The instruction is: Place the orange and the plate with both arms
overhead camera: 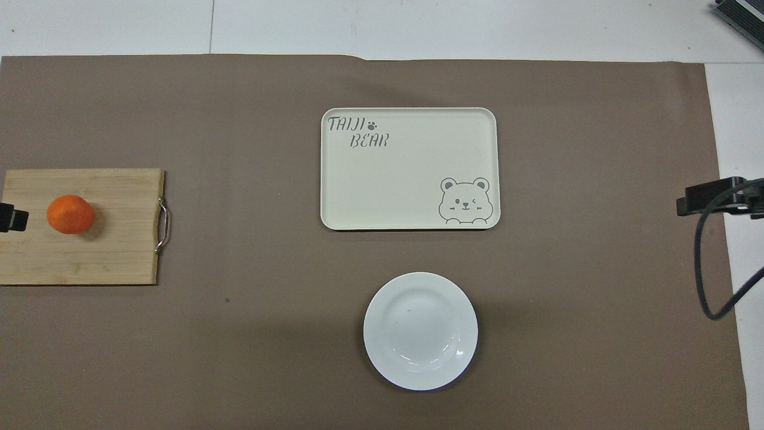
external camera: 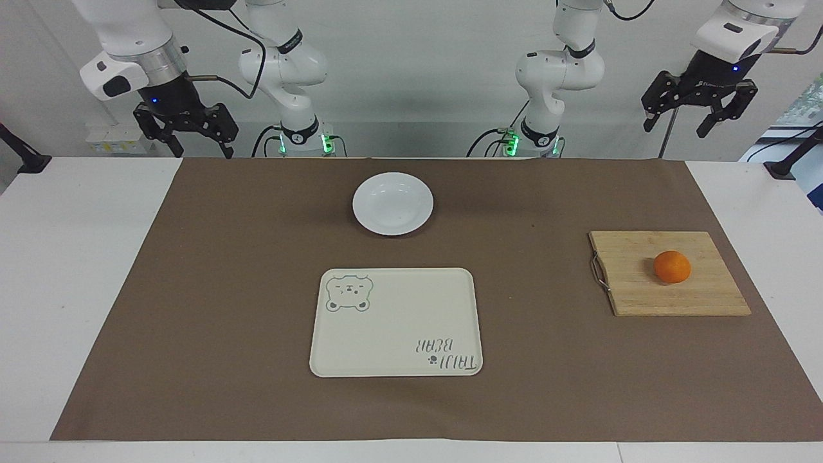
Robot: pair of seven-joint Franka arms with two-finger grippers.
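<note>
- We see the orange (external camera: 672,266) resting on a wooden cutting board (external camera: 643,292), near the middle of the board.
- The cutting board lies flat on a brown mat (external camera: 225,289), close to the mat's edge at the left arm's end; a metal handle (external camera: 598,272) sits on the board's side that faces the middle of the desk.
- We find the plate (external camera: 393,203) upright on the mat near the mat's edge closest to the robots, about midway along that edge and well apart from the orange.
- A cream rectangular tray (external camera: 396,321) with a bear drawing and the words "TAIJI BEAR" lies in the middle of the mat, farther from the robots than the plate and not touching it.
- The mat covers most of the white desk (external camera: 71,257), leaving bare strips at both ends.
- The left pincer (external camera: 697,119) hangs in the air above the mat's corner nearest the robots at the left arm's end; we see its fingers spread apart with nothing between them.
- The right pincer (external camera: 186,138) hangs above the matching corner at the right arm's end, fingers likewise apart and holding nothing.
- Neither pincer touches the orange, the plate or the tray.
</note>
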